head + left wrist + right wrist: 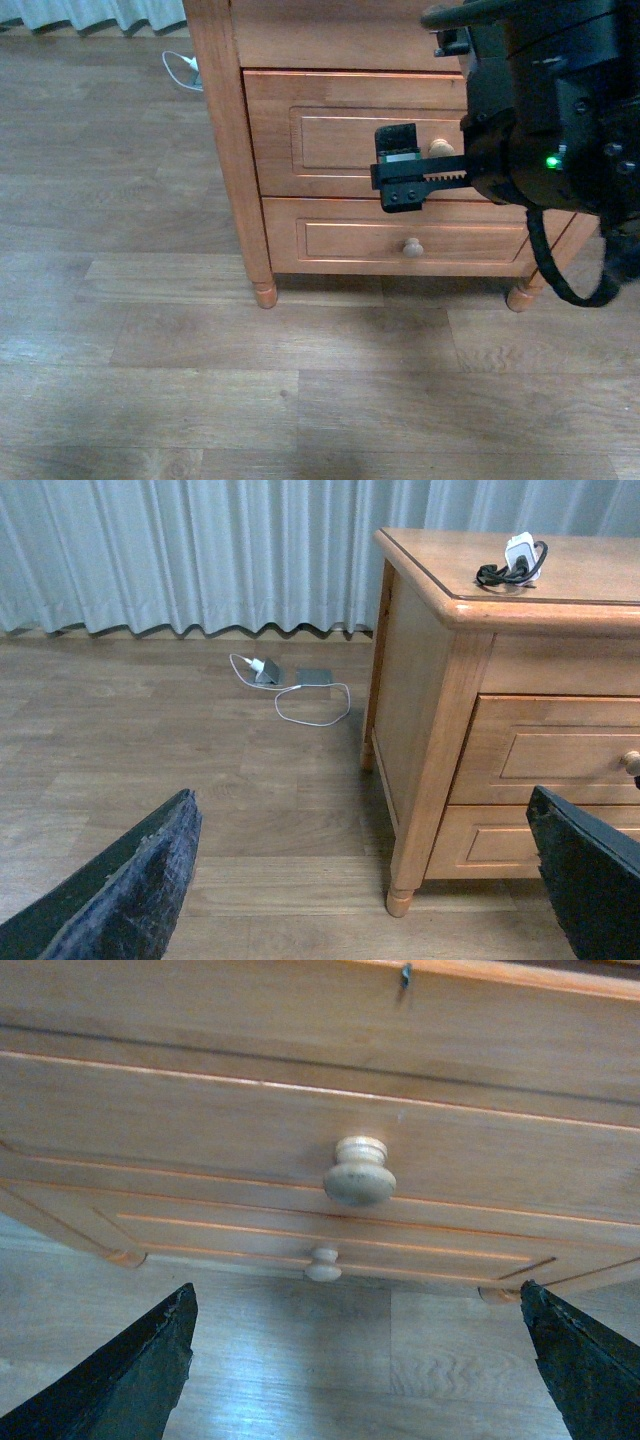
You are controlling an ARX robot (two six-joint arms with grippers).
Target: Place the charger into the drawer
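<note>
Charger (pixel 518 555) is in neither pincer. It lies on the tabletop (pixel 440 565), close to the front edge and not far from the front corner on my left side. Below it the cabinet (pixel 410 710) shows two drawer fronts, both shut. The drawer (pixel 330 140) I need is the upper, taller one. It sits flush, so nothing can go in yet. I judge the step in hand to be opening it, with the charger untouched.

Its knob (pixel 359 1172) is straight ahead of my right pincer (pixel 357 1290), which is spread wide and holds nothing. The knob lines up with the gap but lies ahead of the fingertips, not between them. My left pincer (pixel 362 800) is also spread and empty, well off to the cabinet's side.

Next I must push the right pincer forward until its fingers flank the knob, close squarely, and pull straight back along the drawer's travel. The knob is small and round, so an off-centre grip would likely slip. I must also stay clear of the lower knob (pixel 322 1265).
</note>
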